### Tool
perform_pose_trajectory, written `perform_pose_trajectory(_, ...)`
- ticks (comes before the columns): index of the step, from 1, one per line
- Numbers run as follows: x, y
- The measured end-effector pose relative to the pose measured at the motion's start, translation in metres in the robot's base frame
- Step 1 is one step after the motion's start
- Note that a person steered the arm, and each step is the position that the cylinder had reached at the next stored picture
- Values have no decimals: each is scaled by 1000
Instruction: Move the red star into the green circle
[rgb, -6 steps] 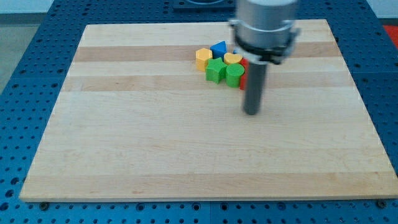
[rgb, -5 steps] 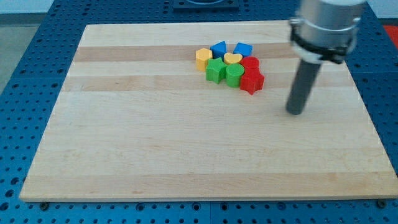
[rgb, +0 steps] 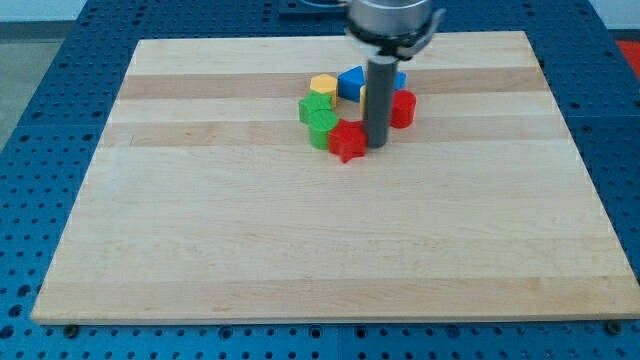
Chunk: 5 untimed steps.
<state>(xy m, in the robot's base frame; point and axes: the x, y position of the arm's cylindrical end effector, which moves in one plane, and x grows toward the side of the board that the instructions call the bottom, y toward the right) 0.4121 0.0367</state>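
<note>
The red star (rgb: 347, 141) lies on the wooden board (rgb: 300, 240), at the lower edge of the block cluster. It touches a green block (rgb: 322, 129) on its left, which looks like the green circle. A second green block (rgb: 313, 107), the star-like one, sits just above that. My tip (rgb: 377, 146) stands right against the red star's right side. A red round block (rgb: 403, 108) lies to the right of the rod.
A yellow block (rgb: 322, 84) and a blue block (rgb: 351, 82) lie at the cluster's top. Another blue block (rgb: 399, 79) peeks out to the right of the rod, and a sliver of yellow (rgb: 364, 95) shows at the rod's left. A blue pegboard (rgb: 40, 150) surrounds the board.
My tip swung from the view's right back left into the cluster. The red star slid left and down, and the green blocks shifted left.
</note>
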Motion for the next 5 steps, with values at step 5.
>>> perform_pose_trajectory(5,26,-56)
